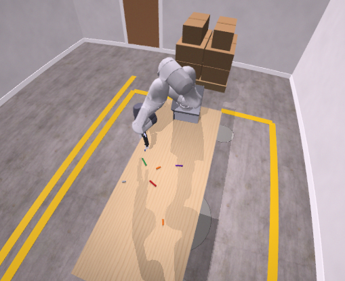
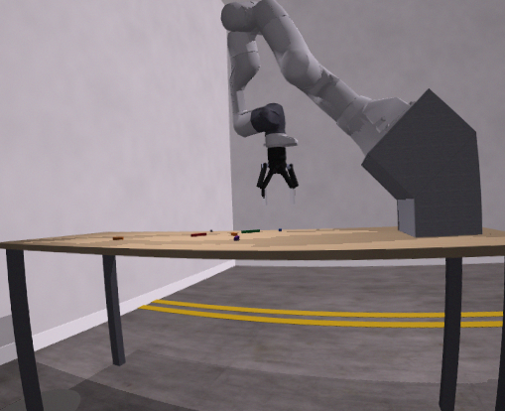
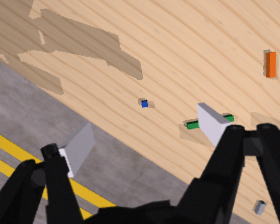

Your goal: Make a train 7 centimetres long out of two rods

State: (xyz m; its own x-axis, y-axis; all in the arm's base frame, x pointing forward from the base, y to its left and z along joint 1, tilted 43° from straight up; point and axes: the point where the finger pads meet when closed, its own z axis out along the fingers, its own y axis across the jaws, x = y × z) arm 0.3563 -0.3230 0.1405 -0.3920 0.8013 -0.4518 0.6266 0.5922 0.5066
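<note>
My gripper [image 2: 279, 199] is open and empty, well above the table near its left edge; it also shows in the overhead view [image 1: 146, 145] and the wrist view [image 3: 147, 136]. A small blue rod [image 3: 144, 103] lies flat on the wood below the fingers, apart from them. A green rod lies close by, partly hidden by one finger pad. Further along lie an orange rod [image 1: 158, 167], a purple rod [image 1: 179, 165], a red rod [image 1: 152, 183] and a grey rod [image 1: 123, 181]. A second orange rod [image 1: 163, 222] lies far down the table.
The table's left edge [image 3: 91, 125] runs just beside the blue rod, with floor and yellow lines beyond. The robot's grey base [image 1: 186, 112] stands at the table's far end. Stacked cardboard boxes [image 1: 207, 51] stand behind it.
</note>
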